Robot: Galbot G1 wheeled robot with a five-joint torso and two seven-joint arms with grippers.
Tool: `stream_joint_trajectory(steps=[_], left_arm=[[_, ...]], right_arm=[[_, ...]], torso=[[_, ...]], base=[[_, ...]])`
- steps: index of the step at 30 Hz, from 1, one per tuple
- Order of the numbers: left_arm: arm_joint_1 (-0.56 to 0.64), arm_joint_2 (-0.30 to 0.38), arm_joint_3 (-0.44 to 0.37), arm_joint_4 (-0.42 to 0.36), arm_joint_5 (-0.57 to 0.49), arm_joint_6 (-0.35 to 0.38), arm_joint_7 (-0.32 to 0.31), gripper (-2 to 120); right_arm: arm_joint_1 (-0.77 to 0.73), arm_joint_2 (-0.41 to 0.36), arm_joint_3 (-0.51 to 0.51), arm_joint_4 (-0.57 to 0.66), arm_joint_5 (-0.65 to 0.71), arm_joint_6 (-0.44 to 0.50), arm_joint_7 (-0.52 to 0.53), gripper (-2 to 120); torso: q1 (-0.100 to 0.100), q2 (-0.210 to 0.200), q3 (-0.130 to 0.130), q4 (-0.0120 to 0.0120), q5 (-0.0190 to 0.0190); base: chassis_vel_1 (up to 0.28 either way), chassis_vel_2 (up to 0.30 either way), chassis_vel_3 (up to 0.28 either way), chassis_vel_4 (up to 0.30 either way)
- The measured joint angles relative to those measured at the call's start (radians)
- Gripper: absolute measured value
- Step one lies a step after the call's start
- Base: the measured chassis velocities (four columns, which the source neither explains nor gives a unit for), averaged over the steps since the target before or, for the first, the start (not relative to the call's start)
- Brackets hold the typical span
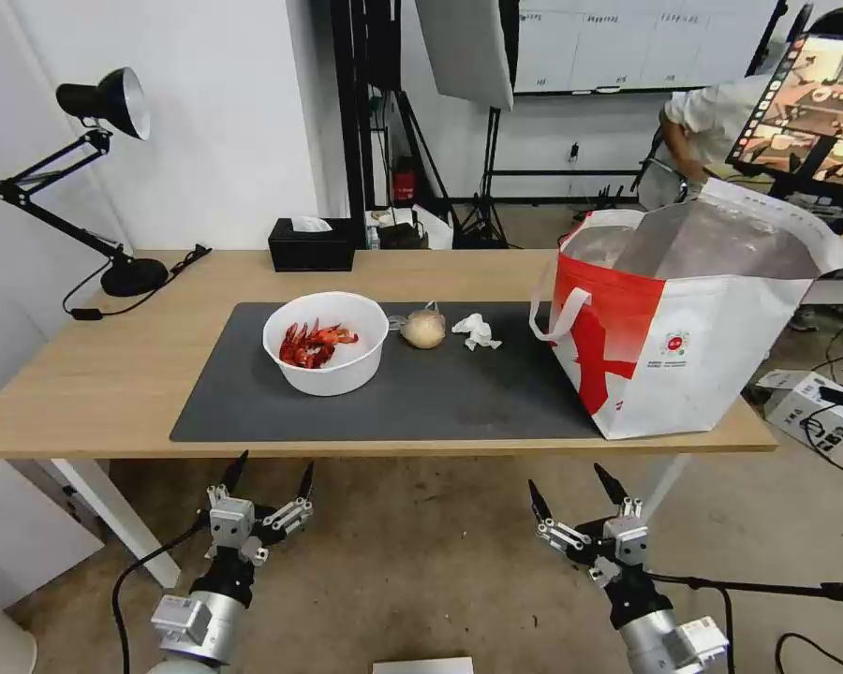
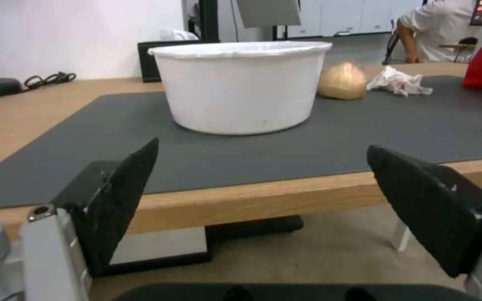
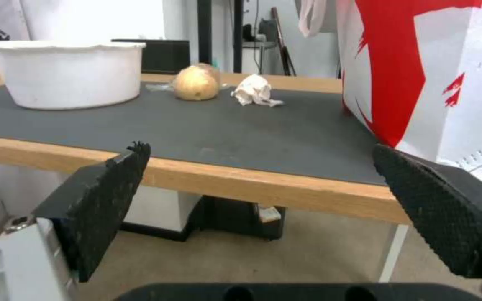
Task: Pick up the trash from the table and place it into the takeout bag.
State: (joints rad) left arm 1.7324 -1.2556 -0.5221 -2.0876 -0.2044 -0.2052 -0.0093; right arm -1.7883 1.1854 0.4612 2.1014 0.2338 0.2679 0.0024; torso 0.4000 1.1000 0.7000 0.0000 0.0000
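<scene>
Studio clutter is filling the background: light stands, a monitor, a seated person well behind the table (image 1: 112, 374). On it a grey mat (image 1: 253, 412) is carrying the trash in a row along its far half. The bowl (image 1: 326, 343) of red shells is sitting toward the mat's left end, the beige lump (image 1: 423, 329) is lying just beside it on the right, and the tissue (image 1: 476, 330) is lying near the lump, apart from it. The bag (image 1: 693, 318) is standing open on the table's right end, its near corner reaching the front edge. A lamp (image 1: 103, 103) is standing at the far left corner and a tissue box (image 1: 311, 245) at the far edge.

Both arms are hanging below the front edge, touching nothing. The left gripper (image 1: 270, 479) is waiting under the bowl's side with jaws spread wide; the right gripper (image 1: 573, 487) is waiting under the gap between tissue and bag, jaws equally wide.

No piece is in hand yet, so picking a first one is the step, as I judge it. The tissue and lump are lying nearest the bag and look soft, so the right gripper should be coming down from above and pinching at the middle. The bowl looks too broad to span; clamping one wall over the rim and keeping it level would likely be stopping shells from spilling. Each load should be clearing the bag's tall rim before release, without catching the loop handles (image 1: 557, 314).
</scene>
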Motion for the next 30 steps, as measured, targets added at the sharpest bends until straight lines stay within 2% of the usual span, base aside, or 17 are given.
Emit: stream_joint_trajectory(steps=[17,21,25,30], left_arm=[[0.002,-0.009,0.006,0.006,-0.006,-0.003,0.004,100],[0.0,-0.004,0.012,0.005,-0.007,-0.003,0.004,100],[-0.012,0.004,0.023,-0.003,-0.014,0.004,0.004,100],[-0.023,0.008,0.033,0.0,-0.026,0.022,0.004,100]], right_arm=[[0.018,-0.006,-0.03,0.005,-0.002,-0.018,0.001,100],[0.056,-0.036,-0.06,0.034,0.005,-0.051,0.012,100],[0.18,-0.132,-0.134,0.069,0.048,-0.15,0.038,100],[0.298,-0.192,-0.205,0.058,0.084,-0.217,0.066,100]], torso=[[0.0,0.0,0.0,-0.0001,0.0],[0.0,0.0,0.0,0.0,0.0],[0.0,0.0,0.0,0.0001,0.0001],[0.0,0.0,0.0,0.0,0.0]], base=[[0.0,0.0,0.0,0.0],[0.0,0.0,0.0,0.0],[0.0,0.0,0.0,0.0],[0.0,0.0,0.0,0.0]])
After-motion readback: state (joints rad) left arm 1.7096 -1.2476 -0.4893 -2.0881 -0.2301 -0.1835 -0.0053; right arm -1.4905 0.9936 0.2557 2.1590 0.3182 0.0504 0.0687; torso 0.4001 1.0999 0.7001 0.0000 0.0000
